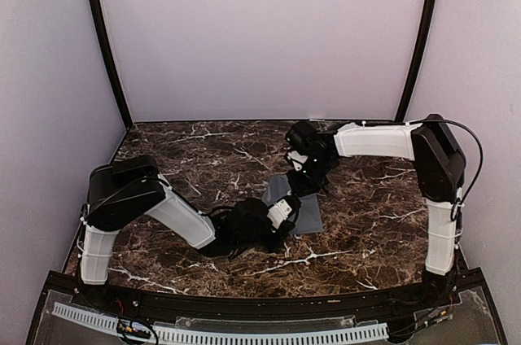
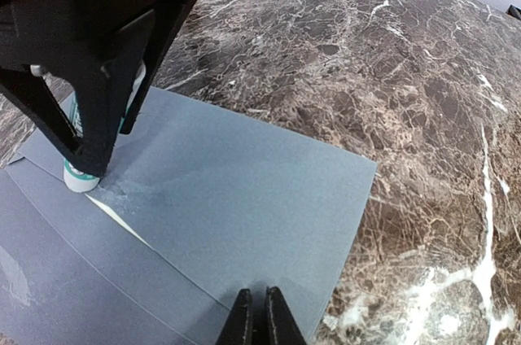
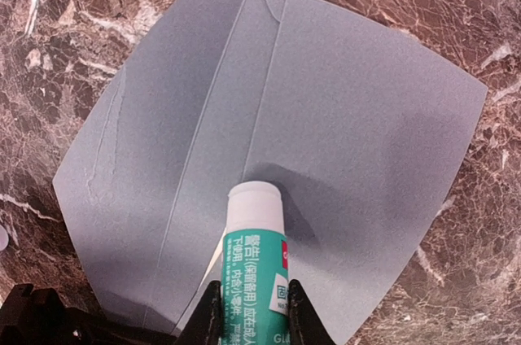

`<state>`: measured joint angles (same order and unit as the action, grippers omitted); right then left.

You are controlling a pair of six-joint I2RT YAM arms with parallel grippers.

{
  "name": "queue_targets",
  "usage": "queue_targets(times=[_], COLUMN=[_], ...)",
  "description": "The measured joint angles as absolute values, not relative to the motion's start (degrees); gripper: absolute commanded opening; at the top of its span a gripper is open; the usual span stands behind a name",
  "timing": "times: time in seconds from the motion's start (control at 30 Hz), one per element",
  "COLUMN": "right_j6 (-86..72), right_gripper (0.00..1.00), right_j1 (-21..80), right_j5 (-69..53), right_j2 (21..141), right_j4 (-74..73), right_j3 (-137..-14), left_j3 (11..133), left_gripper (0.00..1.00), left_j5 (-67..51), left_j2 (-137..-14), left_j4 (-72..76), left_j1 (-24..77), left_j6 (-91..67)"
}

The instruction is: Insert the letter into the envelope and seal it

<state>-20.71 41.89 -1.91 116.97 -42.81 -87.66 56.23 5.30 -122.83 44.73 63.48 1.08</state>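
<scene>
The slate-grey envelope lies flat on the marble table, also seen in the left wrist view and the right wrist view. Only a thin cream sliver of the letter shows at a flap edge; it also shows in the right wrist view. My right gripper is shut on a green glue stick whose white tip touches the envelope. My left gripper is shut and empty, its tips resting on the envelope near its edge.
The dark marble table surrounds the envelope. Both arms meet over the table's middle, the right gripper just behind the left gripper. Pale walls close in the back and sides.
</scene>
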Motion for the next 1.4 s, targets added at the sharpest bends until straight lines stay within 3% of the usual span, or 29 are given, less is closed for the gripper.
queue_targets(times=[0.73,1.4], right_j6=[-23.2,-22.09], right_gripper=[0.0,0.0], right_j1=[46.0,41.52], right_j5=[-3.11,4.56], right_j2=[106.89,116.05], right_j4=[-39.9,-43.46], right_j3=[-73.56,-86.39], left_j3=[55.29,55.11], left_gripper=[0.06,0.06], left_j5=[6.57,6.74], left_j2=[-123.0,-123.0], left_j4=[46.68,46.89], left_j1=[63.61,63.22], left_j6=[1.04,1.06])
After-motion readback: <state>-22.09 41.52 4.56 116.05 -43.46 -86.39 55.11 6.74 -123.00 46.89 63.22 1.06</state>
